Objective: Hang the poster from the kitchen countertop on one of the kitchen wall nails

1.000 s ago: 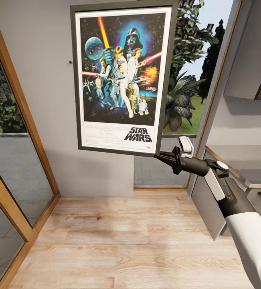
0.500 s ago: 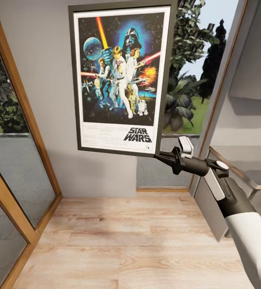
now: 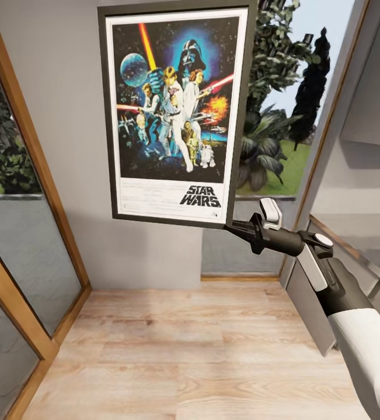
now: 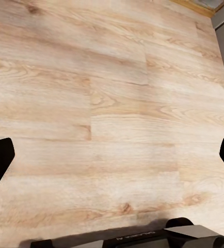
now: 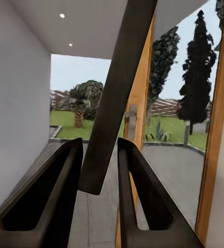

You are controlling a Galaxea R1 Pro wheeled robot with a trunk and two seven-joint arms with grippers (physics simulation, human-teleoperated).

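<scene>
Far left in the head view: glass panel in a wood frame, garden behind it. Next to it the grey wall section, the hanging surface; no nail visible on it right now, probably hidden behind the frame or too small to resolve.

The poster is up in the air in front of that wall, upright with a slight tilt, its top edge just inside the head view. Whether it touches the wall, cannot tell.

The right gripper pinches it at the bottom right corner only. The right wrist view confirms: both fingers closed on the dark frame edge, which runs diagonally between them.

The left gripper hangs low over the wooden floor, fingertips spread wide with nothing between them.

Judgement: approach phase, poster carried to the wall, hook-up not done.

Risks:
- a corner pinch on a tall panel means a long lever, so any fast wrist move could make the frame pivot or slip in the jaws
- the nail is not visible, so alignment is blind (the poster blocks the head camera's line of sight)
- pushing into the wall off-target could twist the frame out of the grip
- releasing before the frame catches would drop it to the floor
</scene>
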